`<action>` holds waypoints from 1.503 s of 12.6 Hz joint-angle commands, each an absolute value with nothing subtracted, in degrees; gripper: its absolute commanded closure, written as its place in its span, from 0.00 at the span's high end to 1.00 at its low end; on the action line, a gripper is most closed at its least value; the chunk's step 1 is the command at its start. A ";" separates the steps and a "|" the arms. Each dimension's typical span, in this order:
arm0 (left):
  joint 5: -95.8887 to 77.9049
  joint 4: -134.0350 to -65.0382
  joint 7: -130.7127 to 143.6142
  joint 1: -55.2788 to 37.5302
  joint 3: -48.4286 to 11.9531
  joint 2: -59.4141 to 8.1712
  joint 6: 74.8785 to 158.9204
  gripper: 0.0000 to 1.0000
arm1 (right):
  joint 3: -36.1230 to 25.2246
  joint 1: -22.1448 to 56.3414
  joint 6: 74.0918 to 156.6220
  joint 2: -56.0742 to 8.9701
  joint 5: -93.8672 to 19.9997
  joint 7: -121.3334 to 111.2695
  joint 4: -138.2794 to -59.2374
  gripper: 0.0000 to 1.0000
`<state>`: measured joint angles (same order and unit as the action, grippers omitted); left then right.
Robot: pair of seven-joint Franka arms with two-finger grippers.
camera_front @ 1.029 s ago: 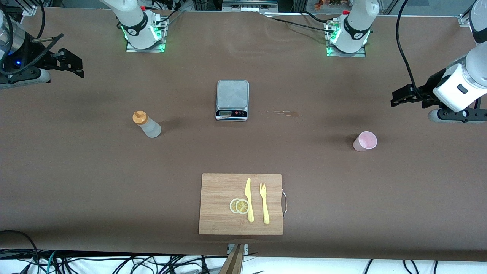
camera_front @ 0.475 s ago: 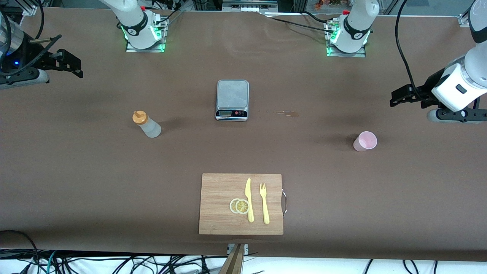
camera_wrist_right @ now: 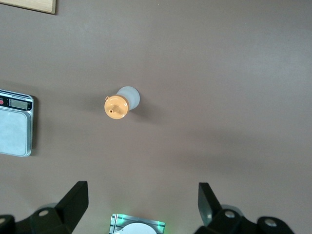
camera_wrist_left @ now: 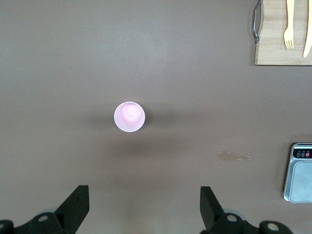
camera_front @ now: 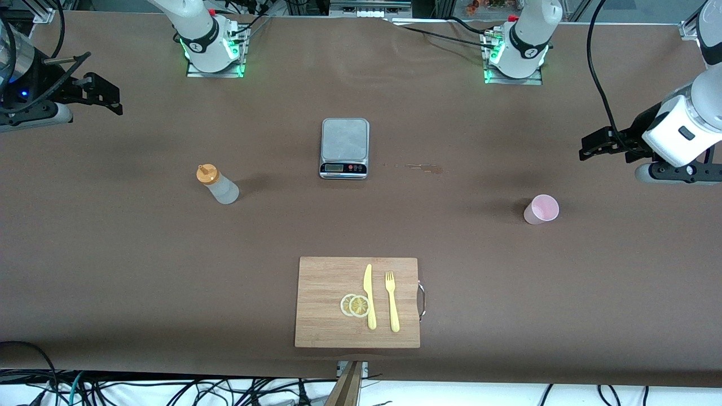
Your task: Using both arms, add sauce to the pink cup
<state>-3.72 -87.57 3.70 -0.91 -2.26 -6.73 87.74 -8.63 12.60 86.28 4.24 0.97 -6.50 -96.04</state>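
The sauce bottle (camera_front: 217,185), frosted white with an orange cap, stands upright on the brown table toward the right arm's end; it also shows in the right wrist view (camera_wrist_right: 121,103). The pink cup (camera_front: 541,209) stands upright and empty toward the left arm's end; it also shows in the left wrist view (camera_wrist_left: 129,117). My right gripper (camera_front: 104,97) hangs open and empty, high over the table's edge at its own end, apart from the bottle. My left gripper (camera_front: 598,145) hangs open and empty, high over the table near the cup.
A grey kitchen scale (camera_front: 344,148) sits mid-table between the bases. A wooden cutting board (camera_front: 327,282) with lemon slices (camera_front: 355,305), a yellow knife (camera_front: 369,296) and fork (camera_front: 391,300) lies near the front edge. A small stain (camera_front: 420,167) marks the table beside the scale.
Both grippers shifted only slightly in the air. Bottle, cup and everything else on the table stayed put.
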 commanded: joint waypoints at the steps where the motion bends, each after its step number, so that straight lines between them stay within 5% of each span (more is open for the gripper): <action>1: -3.60 -85.08 4.04 -1.32 -2.02 -8.00 86.13 1.00 | -8.70 12.57 86.13 3.96 0.53 -5.98 -95.27 1.00; 15: -4.31 -84.11 3.52 -0.44 -1.32 -11.24 86.31 1.00 | -8.26 12.57 81.56 5.71 0.53 -5.98 -93.69 1.00; 19: -3.60 -88.57 1.77 -0.35 -1.23 -14.59 90.34 1.00 | -8.26 12.57 81.65 5.63 0.44 -5.89 -93.60 1.00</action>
